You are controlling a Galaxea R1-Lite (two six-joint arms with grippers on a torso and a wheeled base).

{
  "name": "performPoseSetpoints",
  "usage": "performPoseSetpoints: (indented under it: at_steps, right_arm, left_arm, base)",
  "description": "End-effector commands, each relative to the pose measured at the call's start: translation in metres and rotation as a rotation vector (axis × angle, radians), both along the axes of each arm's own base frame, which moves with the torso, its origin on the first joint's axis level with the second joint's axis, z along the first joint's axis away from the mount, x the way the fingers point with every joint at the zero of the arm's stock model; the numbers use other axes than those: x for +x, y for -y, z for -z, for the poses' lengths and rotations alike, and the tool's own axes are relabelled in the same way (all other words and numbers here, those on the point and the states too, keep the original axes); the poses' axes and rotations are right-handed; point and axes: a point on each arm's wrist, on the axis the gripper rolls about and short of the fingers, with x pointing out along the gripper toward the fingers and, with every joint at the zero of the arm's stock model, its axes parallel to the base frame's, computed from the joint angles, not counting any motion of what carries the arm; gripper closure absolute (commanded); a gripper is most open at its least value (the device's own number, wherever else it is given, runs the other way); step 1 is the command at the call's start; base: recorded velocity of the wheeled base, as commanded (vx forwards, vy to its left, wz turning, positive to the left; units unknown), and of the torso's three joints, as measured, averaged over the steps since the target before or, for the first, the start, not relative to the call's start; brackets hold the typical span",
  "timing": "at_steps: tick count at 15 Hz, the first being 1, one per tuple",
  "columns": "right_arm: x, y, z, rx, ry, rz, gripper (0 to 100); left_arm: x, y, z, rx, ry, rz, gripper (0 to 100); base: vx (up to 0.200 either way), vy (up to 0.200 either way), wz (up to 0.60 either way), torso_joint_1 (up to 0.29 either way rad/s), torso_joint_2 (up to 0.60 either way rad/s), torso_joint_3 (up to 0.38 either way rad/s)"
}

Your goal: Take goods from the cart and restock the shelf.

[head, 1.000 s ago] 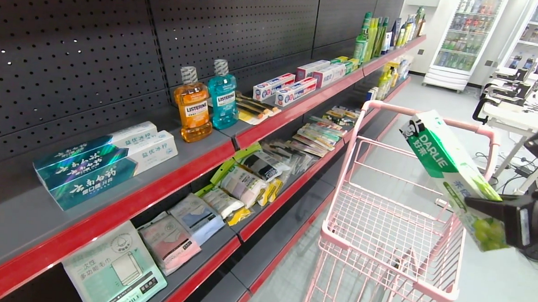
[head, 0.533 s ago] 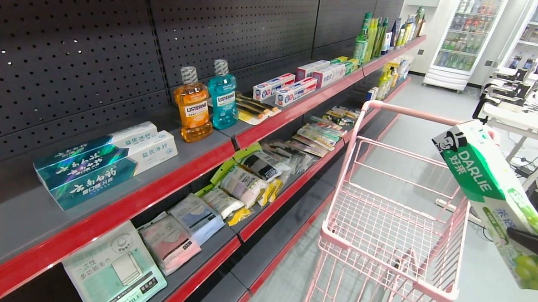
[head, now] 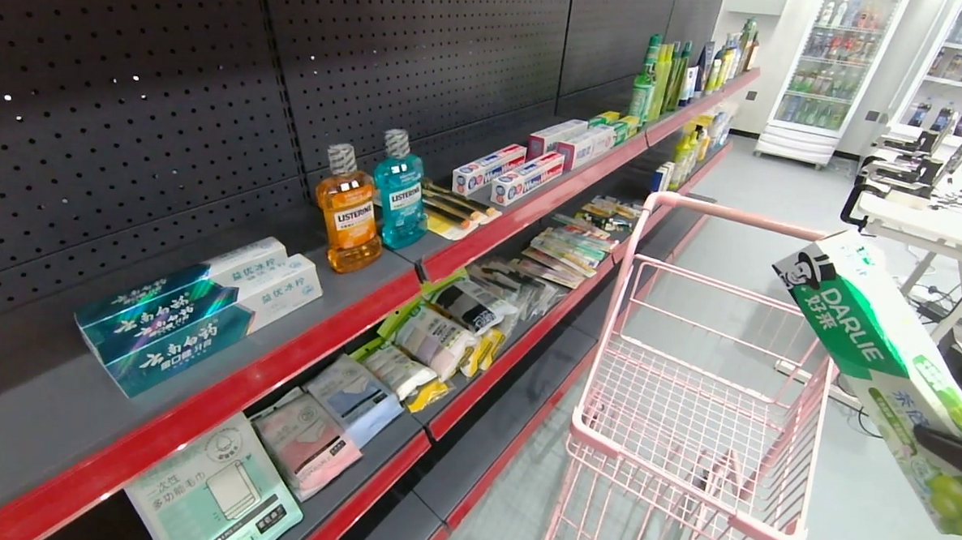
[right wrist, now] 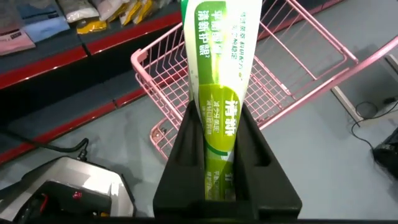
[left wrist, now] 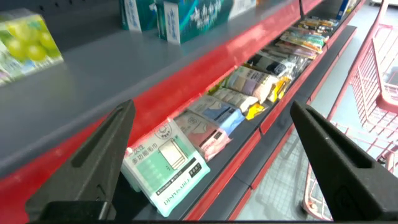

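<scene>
A long store shelf (head: 52, 422) of grey boards with red front edges runs along a black pegboard wall (head: 132, 84), over a pale grey floor (head: 860, 514) that leads to a glass-door drinks fridge (head: 831, 70) at the far end. On the top board lie two teal-and-white toothpaste cartons (head: 195, 310), with an orange mouthwash bottle (head: 349, 211) and a teal mouthwash bottle (head: 401, 192) standing side by side farther along. Flat soft packets (head: 303, 441) fill the board below. A pink wire shopping cart (head: 723, 212) stands on the floor beside the shelf. The left wrist view looks along the shelf front. The left gripper (left wrist: 211, 109) hangs there with its black jaws spread wide and nothing between them, and a small box printed with green grapes (left wrist: 28, 46) sits on the top board. The right wrist view looks down the narrow side of a long green-and-white toothpaste box (head: 868, 336). The right gripper (right wrist: 219, 134) clamps it by its grape-printed end. The box is held tilted in the air, its free end up, out to the right of the cart's basket and well apart from the shelf.
</scene>
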Motion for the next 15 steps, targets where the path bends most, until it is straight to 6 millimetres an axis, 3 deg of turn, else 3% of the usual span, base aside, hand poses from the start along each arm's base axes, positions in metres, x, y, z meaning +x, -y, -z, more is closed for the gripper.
performPoseSetpoints:
  at_steps: [1,15]
  right_arm:
    - [-0.0006,0.0001,0.0017,-0.004,-0.004,-0.002,100]
    - [-0.0001,0.0002,0.0007,-0.043,0.007,-0.018,100]
  left_arm:
    - [0.0001,0.0,0.0,0.0,-0.001,0.0,0]
    - [0.0001,0.0,0.0,0.0,-0.001,0.0,0]
  base:
    - [0.0,0.0,0.0,0.227,-0.51,-0.271]
    - [0.0,0.0,0.0,0.174,-0.37,-0.2]
